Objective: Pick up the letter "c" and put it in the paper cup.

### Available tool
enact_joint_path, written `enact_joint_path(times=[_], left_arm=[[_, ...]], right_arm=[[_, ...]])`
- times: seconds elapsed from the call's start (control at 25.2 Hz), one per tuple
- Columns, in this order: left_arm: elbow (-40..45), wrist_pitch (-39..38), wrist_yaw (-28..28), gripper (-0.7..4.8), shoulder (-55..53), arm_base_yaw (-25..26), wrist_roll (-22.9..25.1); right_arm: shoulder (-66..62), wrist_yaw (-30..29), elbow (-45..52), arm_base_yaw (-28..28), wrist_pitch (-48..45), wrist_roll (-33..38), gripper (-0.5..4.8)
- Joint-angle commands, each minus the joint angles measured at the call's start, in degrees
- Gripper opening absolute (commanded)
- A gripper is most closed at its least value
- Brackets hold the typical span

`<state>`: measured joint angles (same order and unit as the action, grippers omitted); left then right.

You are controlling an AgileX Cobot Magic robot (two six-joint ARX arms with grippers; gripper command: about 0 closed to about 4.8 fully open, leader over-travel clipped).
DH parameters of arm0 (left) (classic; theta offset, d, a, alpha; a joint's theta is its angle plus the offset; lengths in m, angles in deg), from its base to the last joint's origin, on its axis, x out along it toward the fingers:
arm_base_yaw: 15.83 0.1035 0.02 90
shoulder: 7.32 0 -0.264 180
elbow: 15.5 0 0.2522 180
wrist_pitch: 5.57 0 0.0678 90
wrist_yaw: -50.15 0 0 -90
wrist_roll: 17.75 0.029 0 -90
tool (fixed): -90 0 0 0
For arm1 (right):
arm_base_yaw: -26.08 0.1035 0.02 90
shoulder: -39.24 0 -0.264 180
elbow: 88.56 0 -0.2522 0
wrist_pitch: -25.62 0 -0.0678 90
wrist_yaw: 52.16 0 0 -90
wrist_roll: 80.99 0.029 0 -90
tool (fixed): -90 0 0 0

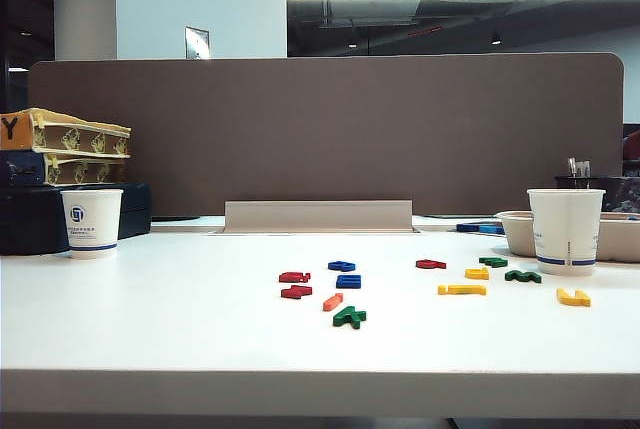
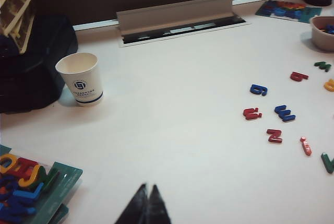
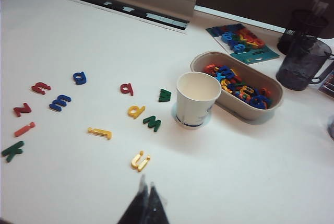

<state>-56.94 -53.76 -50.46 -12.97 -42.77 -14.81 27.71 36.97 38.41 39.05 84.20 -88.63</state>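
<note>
- Left fingers [image 2: 138,209]: together, empty, above the bench [image 1: 150,329], well apart from the left paper cup [image 2: 79,78].
- Right fingers [image 3: 136,211]: together, empty, well apart from the right paper cup [image 3: 196,98]; only this view looks into that cup.
- The letter "c": cannot tell where, in any view.

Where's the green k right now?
Exterior view: the green k lies mid-table, the letter nearest the front edge, beside the orange bar piece; the left claw and right claw are both shut, away from it.
</note>
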Motion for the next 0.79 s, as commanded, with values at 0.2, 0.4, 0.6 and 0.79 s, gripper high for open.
enact_joint_path(times=[0.2,0.4,0.6,0.79], left_arm=[[6.56,14.51,-4.85,-0.04,-0.07,0.11,-0.17],[10.43,18.12,-6.67,-0.04,-0.07,0.11,-0.46],[13.27,22.10,-6.78,-0.04,-0.11,0.11,-0.39],[15.45,23.61,-6.78,-0.04,-0.11,0.11,-0.39]], right_arm=[[9.66,1.40,9.31,0.00,-10.45,-0.09,-0.01],[10.47,1.38,14.03,0.00,-15.54,-0.09,-0.01],[10.47,1.62,22.34,0.00,-26.73,0.11,-0.02],[10.47,10.12,25.64,0.00,-32.70,2.08,-0.02]])
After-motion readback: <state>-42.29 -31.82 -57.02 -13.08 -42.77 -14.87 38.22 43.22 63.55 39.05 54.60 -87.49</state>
